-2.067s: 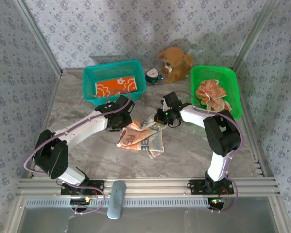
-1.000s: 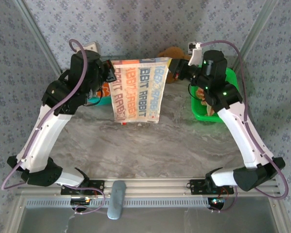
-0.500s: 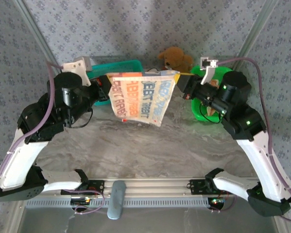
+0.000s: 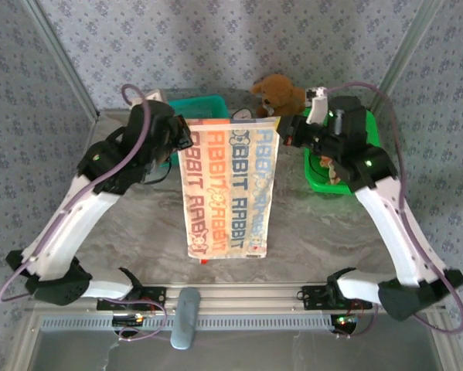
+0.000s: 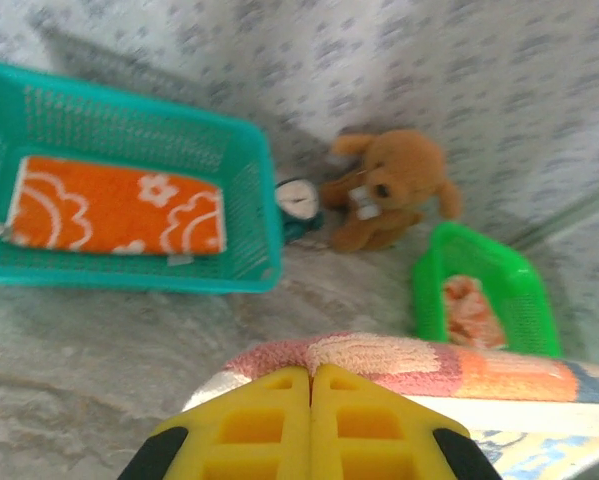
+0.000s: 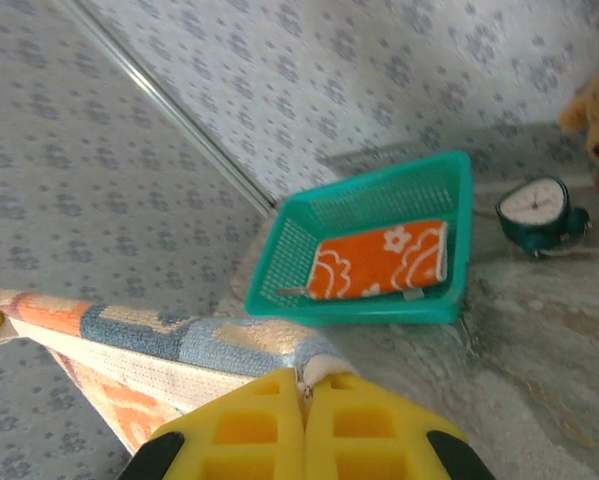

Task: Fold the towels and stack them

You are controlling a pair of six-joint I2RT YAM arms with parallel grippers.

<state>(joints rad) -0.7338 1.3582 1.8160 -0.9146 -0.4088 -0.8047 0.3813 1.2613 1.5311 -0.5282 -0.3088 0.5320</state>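
The left jaws and right jaws each clamp a top corner of the lettered towel (image 4: 229,189), which hangs over the middle of the marble counter (image 4: 316,224).

towel (image 4: 229,193): nubby woven cloth | teal basket (image 5: 129,125): plastic mesh | left fingers (image 5: 264,420): matt plastic

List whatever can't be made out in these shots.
- Top view: the teal basket is mostly covered by the left arm and the hanging lettered towel, so its contents are hidden.
- Top view: the green basket sits largely behind the right arm.
- Left wrist view: the crumpled cloth in the green basket is blurred and its print is unreadable.
- Wrist views: the clock is too small to read the time.
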